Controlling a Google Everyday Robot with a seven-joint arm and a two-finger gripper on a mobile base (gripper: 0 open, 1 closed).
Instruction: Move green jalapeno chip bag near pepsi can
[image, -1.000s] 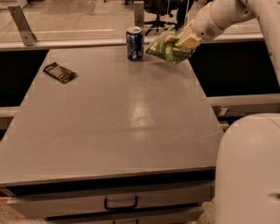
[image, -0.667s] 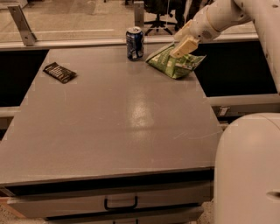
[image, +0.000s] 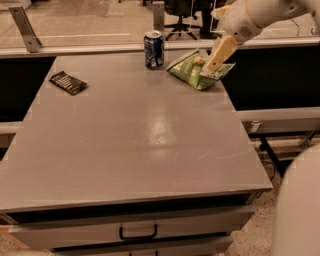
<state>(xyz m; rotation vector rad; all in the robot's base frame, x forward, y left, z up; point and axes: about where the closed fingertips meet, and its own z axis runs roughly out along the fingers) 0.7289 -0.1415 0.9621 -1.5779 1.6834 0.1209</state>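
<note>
The green jalapeno chip bag (image: 192, 71) lies on the grey table (image: 140, 140) at its far right edge. The pepsi can (image: 154, 49), dark blue with a silver top, stands upright just left of the bag with a small gap between them. My gripper (image: 212, 62) comes down from the upper right and hovers above the right part of the bag.
A small dark brown flat wrapper (image: 68, 82) lies at the table's far left. A glass partition with a metal rail (image: 75, 49) runs behind the table. A drawer with a black handle (image: 137, 234) is below the front edge. My white body (image: 300, 210) fills the lower right.
The gripper has carried the bag down from above the table's far right corner and the bag now lies flat on the surface next to the can.
</note>
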